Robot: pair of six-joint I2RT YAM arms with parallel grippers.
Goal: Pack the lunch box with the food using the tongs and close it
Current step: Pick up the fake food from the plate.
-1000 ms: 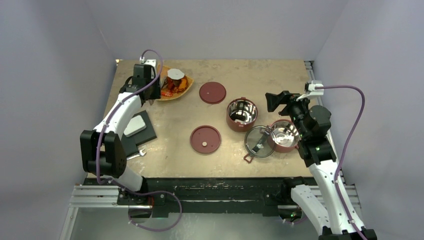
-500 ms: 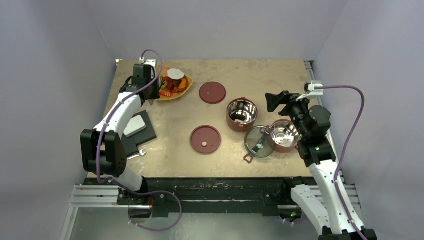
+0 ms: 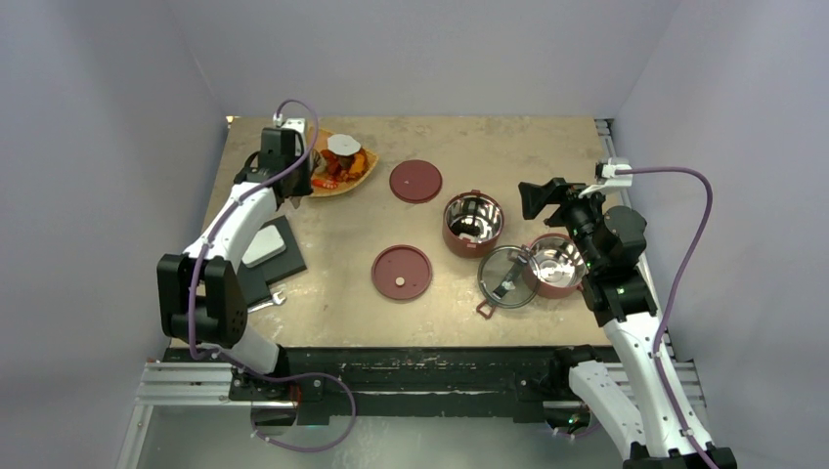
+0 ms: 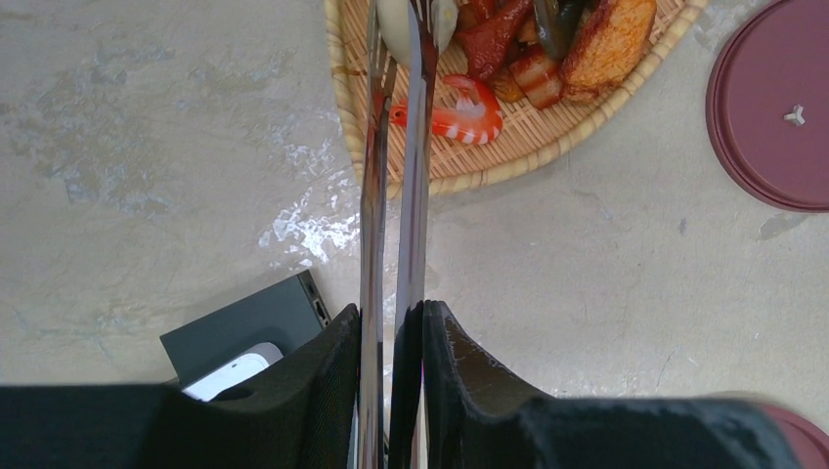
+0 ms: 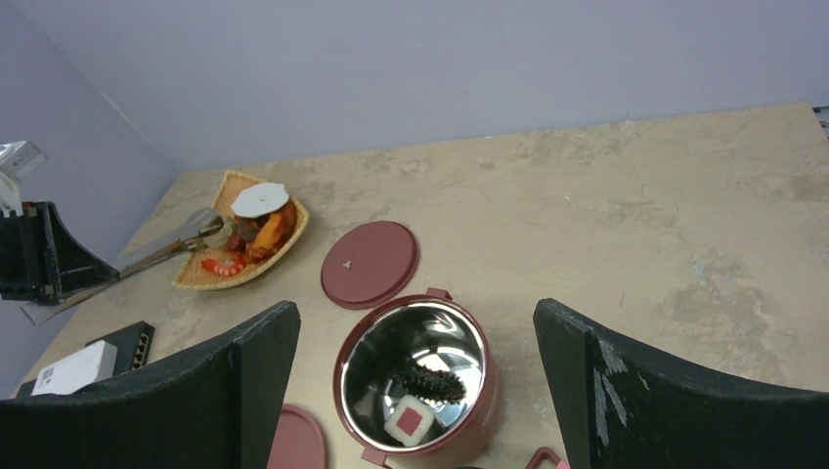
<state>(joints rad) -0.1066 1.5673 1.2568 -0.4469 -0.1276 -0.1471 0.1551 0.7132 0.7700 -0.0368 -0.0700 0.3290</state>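
Left end effector [image 4: 391,324] pinches tongs [image 4: 415,195] — wrist view crops tips; right end effector [image 5: 415,308] gapes.

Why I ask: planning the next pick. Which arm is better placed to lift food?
Left. The left claw holds the tongs, tips at the food on the tray; the right claw hangs open by the bowls, far from it.

text: none was legible in any view | labels, brands, numbers: none could be made out | disc lid [image 4: 763,127]: carried only a small pale three-armed mark at its centre, no lettering
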